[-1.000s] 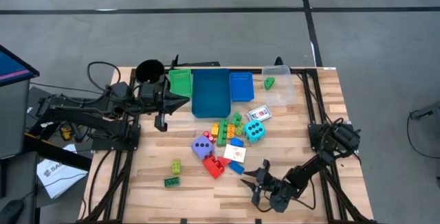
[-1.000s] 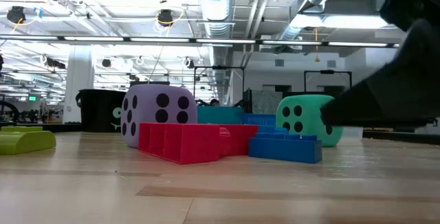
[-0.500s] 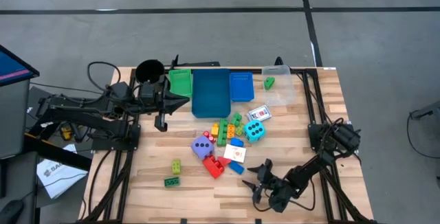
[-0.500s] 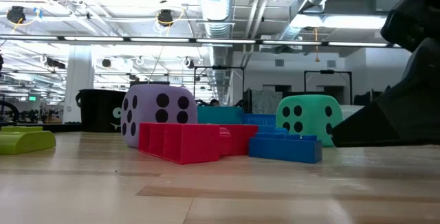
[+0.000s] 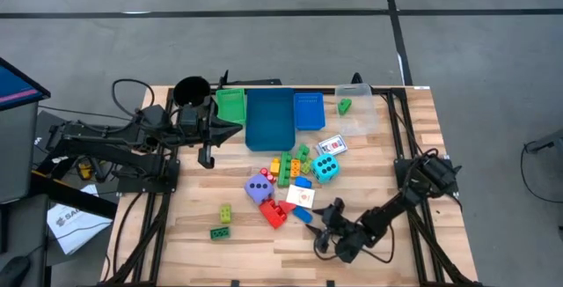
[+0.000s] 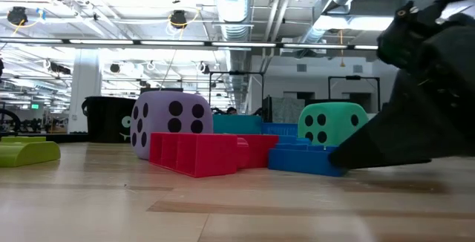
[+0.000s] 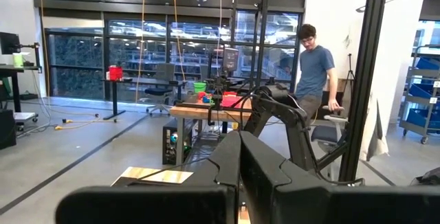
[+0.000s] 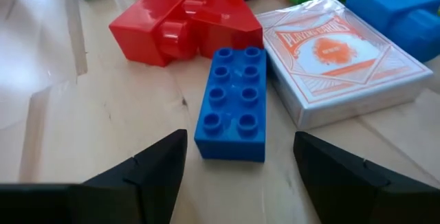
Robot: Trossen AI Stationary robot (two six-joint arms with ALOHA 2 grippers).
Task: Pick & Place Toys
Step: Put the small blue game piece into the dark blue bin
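My right gripper (image 8: 237,162) is low over the wood-plank table (image 5: 255,243), fingers spread wide, holding nothing. The glossy blue brick (image 8: 232,104) with 8 studs lies flat just ahead, between them. Beyond it sit a shiny red brick (image 8: 182,18) and a cellophane-wrapped card pack (image 8: 340,56). Left gripper (image 5: 207,157) hangs near the trays, fingers pressed together, empty. Open workshop behind.

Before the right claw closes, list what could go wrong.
1. The blue brick lies close beside the card pack, so one finger of the open right claw may clip the pack and shove it.
2. The red brick sits just beyond the blue one; pushing forward could shift it.

The left claw waits near the trays.
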